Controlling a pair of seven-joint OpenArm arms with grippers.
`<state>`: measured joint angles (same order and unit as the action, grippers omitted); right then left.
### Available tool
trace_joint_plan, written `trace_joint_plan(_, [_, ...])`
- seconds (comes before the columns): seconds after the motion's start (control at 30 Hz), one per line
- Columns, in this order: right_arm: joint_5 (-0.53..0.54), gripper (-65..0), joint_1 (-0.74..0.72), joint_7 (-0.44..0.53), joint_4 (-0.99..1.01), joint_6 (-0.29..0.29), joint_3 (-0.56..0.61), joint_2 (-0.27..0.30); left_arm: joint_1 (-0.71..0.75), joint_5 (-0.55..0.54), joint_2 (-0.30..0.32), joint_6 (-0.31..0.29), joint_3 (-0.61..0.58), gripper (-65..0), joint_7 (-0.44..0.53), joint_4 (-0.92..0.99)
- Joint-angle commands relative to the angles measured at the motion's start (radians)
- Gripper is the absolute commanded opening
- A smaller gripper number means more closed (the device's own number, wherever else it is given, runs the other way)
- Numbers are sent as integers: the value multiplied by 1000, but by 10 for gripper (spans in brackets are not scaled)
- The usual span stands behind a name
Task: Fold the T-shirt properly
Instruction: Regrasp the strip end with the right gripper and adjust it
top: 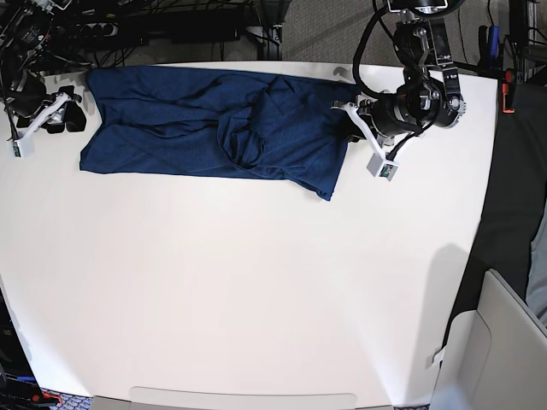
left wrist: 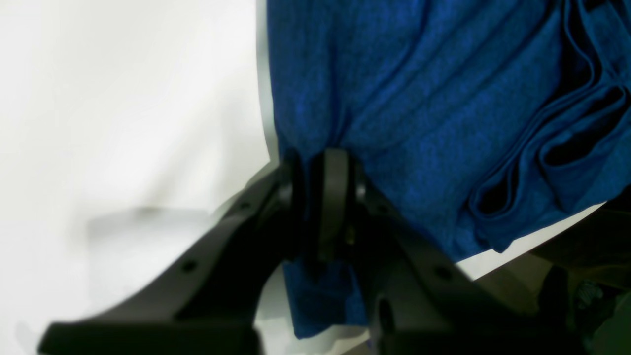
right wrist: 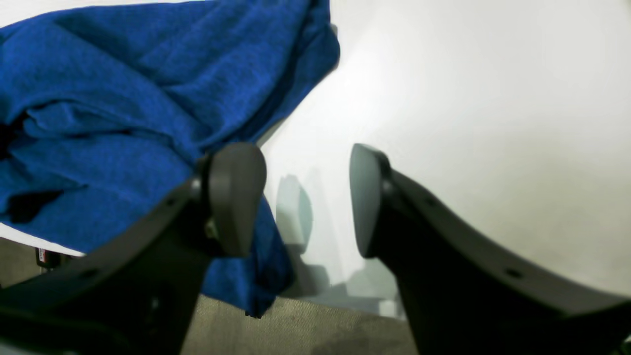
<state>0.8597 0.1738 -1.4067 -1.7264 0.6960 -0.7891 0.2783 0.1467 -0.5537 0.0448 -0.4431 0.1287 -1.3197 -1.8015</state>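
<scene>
The T-shirt (top: 214, 132) lies spread and rumpled along the far edge of the white bench (top: 256, 299). The left pincer (left wrist: 320, 207) is pressed together on a bunched edge of the fabric at the garment's end. The right pincer (right wrist: 305, 197) is spread, holding nothing, just beside the opposite end, above the bench edge. Black cables (top: 171, 26) crowd the floor beyond the bench.

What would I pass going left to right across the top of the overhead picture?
Right gripper, open → navy T-shirt spread on the white table → left gripper, shut on the shirt's edge.
</scene>
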Motion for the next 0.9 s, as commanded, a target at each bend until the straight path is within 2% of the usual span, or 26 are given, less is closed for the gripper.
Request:
trace_joint_plan(0.0, [10,-342,-9,10,-13,2,-2,16,-3,-1,2,-4,-4,-650,-14,-14])
trace_joint_plan(0.23, [-50,-341,-32,10,79,2,44,-37,-3,-1,0,-4,-4,-650,-14,-14])
trace_joint_plan(0.37, [-49,-338,-30,10,84,2,46,-61,-3,-1,0,-4,-5,-650,-14,-14])
trace_joint_plan(0.6, [-47,-338,-32,10,81,2,44,-67,-3,-1,0,-4,-5,-650,-14,-14])
trace_joint_plan(0.87, [39,-340,-30,10,88,2,43,-78,-3,-1,0,-4,-5,-650,-14,-13])
